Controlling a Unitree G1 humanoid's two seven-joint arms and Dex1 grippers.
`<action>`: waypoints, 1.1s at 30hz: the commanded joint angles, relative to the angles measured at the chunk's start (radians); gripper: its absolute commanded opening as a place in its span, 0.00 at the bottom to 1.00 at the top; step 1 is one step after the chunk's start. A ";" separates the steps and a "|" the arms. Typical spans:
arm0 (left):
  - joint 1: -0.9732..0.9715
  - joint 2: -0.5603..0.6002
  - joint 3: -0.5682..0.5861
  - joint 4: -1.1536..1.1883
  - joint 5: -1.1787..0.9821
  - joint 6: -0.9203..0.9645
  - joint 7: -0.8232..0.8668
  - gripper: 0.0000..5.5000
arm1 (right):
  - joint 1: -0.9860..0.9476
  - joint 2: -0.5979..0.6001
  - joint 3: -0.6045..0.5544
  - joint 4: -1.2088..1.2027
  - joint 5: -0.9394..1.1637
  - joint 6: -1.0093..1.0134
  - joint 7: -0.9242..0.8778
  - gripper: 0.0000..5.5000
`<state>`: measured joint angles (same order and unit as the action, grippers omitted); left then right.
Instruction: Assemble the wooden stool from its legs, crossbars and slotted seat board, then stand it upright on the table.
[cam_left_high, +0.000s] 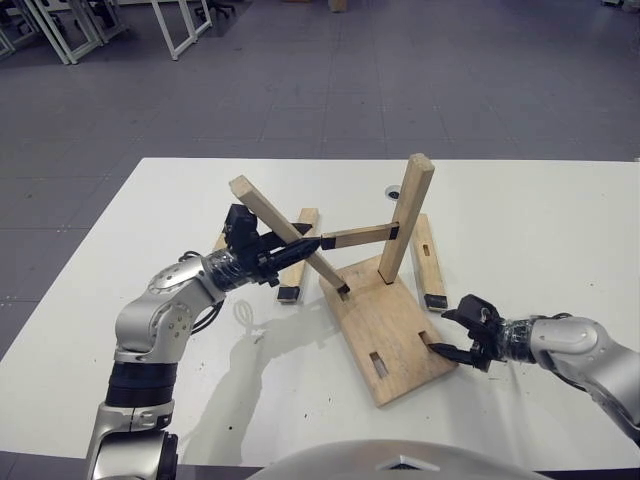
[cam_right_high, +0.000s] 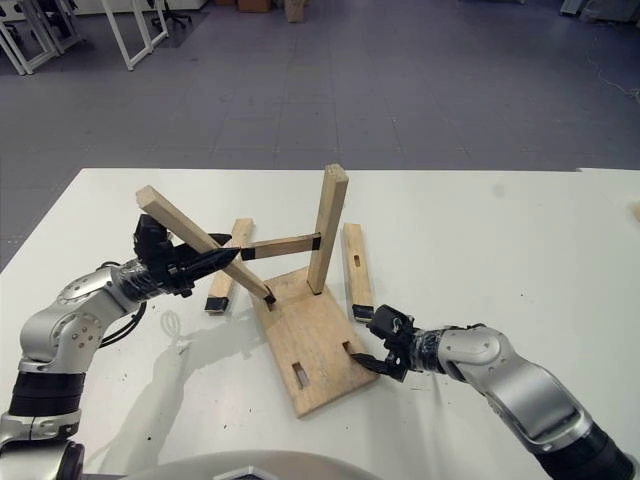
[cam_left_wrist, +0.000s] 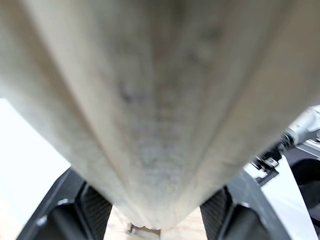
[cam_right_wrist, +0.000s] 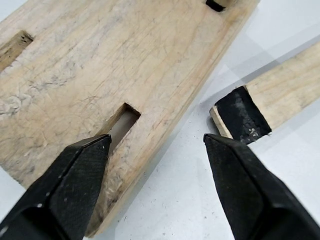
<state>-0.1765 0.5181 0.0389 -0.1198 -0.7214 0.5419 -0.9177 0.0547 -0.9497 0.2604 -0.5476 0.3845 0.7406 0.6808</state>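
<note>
Seat board (cam_left_high: 385, 335) lies flat on worktop (cam_left_high: 560, 230). Upright leg (cam_left_high: 408, 215) is slotted, and crossbar (cam_left_high: 358, 236) juts from it toward tilted leg (cam_left_high: 270, 215), tip at slot. Left end effector (cam_left_high: 275, 255) clamped on tilted leg. Right end effector (cam_left_high: 462, 335) part open, empty, straddling board edge. Two loose legs (cam_left_high: 430, 255) uninstalled; about half done.

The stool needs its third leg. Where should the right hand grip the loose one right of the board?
Probably mid-length on the leg, from above, closing across its narrow width: it lies flat on the table, both long sides free there. The open right hand hovers at its black end, beside the board.
</note>
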 joint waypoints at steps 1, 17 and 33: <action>0.017 0.025 -0.032 0.040 0.057 -0.020 -0.051 0.38 | -0.002 -0.020 0.016 0.026 -0.046 0.025 0.021 0.62; -0.006 0.055 -0.112 0.127 0.224 -0.153 -0.114 0.38 | -0.004 0.020 0.001 0.007 -0.063 0.045 0.015 0.62; -0.145 0.055 -0.193 0.202 0.223 -0.067 -0.177 0.38 | -0.032 0.046 0.015 0.024 -0.093 0.050 0.032 0.62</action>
<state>-0.3387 0.5492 -0.0971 0.0647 -0.5550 0.4279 -1.0687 0.0290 -0.9038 0.2638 -0.5434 0.3189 0.7724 0.7143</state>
